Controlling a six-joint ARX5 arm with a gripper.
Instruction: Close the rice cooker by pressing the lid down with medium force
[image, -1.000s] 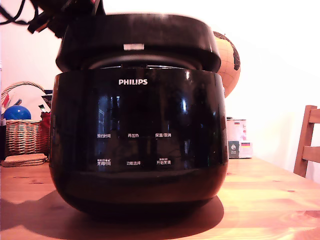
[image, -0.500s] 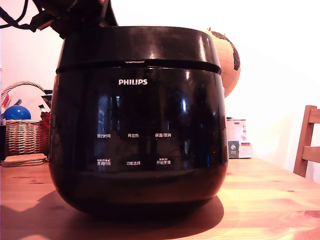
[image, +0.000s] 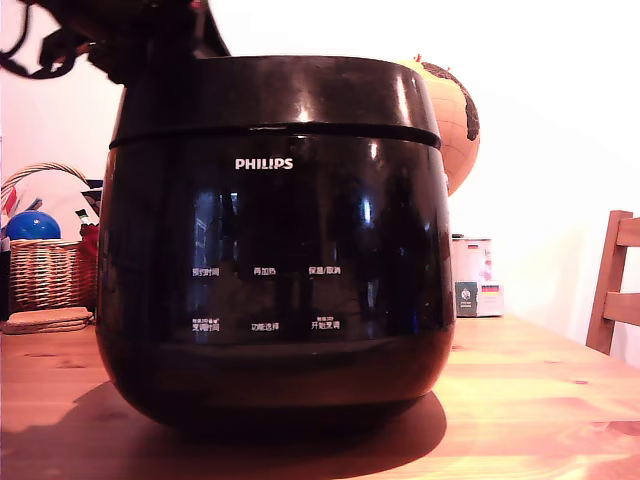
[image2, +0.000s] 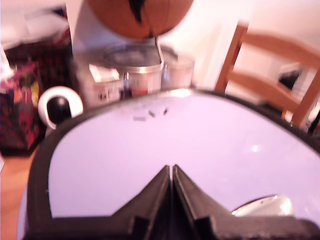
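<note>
Since 1 s ago the lid (image: 275, 92) has dropped almost flush onto the rice cooker (image: 272, 290), thin gap left. Gripper (image2: 171, 169) fingers together, tips on lid top. Keep pressing straight down w/ steady med force till latch seats, then lift off.

Pincer (image2: 171, 172) base cut off (wrist view), arm (image: 120, 35) blurred, globe (image: 455, 120) half hidden behind rice cooker (image: 275, 250).

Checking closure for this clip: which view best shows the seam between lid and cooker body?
The exterior view: the lid sits almost flush on the rice cooker. The wrist view shows the lid's glossy top under the shut gripper.
</note>
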